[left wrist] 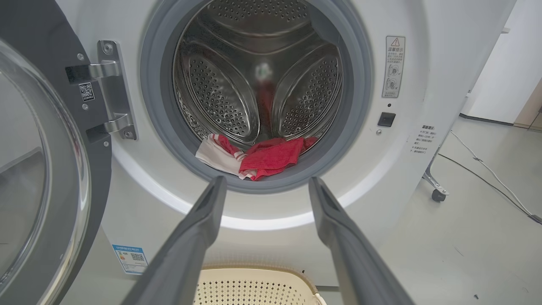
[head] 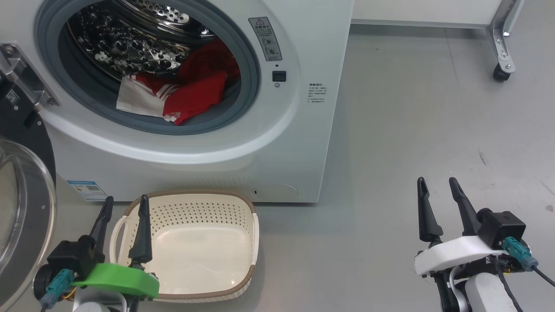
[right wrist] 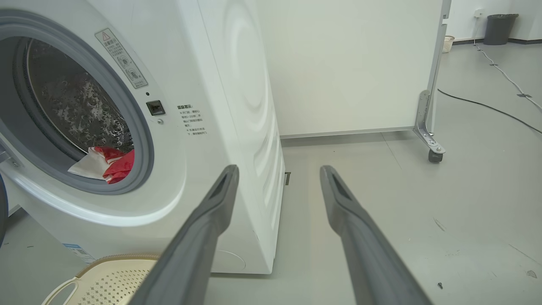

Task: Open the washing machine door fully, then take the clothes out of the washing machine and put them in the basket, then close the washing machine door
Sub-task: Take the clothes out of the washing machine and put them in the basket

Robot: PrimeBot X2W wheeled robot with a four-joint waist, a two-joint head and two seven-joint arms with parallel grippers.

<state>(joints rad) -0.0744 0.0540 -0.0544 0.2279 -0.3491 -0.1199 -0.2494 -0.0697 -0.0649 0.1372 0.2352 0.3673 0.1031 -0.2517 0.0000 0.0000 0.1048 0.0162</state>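
Nearest the robot, the left gripper (head: 126, 198) sits at the lower left with its jaws released and spread, nothing between them. In the head view their tips show above the left handle of the basket (head: 199, 255). The right gripper (head: 436, 179) is well apart at the lower right above the grey floor (head: 412, 130), its jaws likewise spread and holding nothing. The basket stands on the floor just in front of the washing machine (head: 299, 143), its far rim close to the white front panel and its cream bottom bare. To the left, the washing machine door (head: 26, 203) is swung wide open, its clear glass bowl bulging outward and its black rim hanging from a metal hinge (head: 26, 76) on the machine's left side. A small blue label (head: 86, 190) is stuck low on the front panel beside the door. Above the basket, the round opening is ringed by a grey rubber seal (head: 250, 65). The clothes (head: 195, 93) lie inside the perforated steel drum (head: 130, 43) at its lower front: red fabric with red-and-white striped trim and a white piece at the left. Their front edge rests on the seal's bottom lip; whether the white is part of the red garment I cannot tell. Farther right, a wheeled metal leg (head: 502, 65) stands on the floor.
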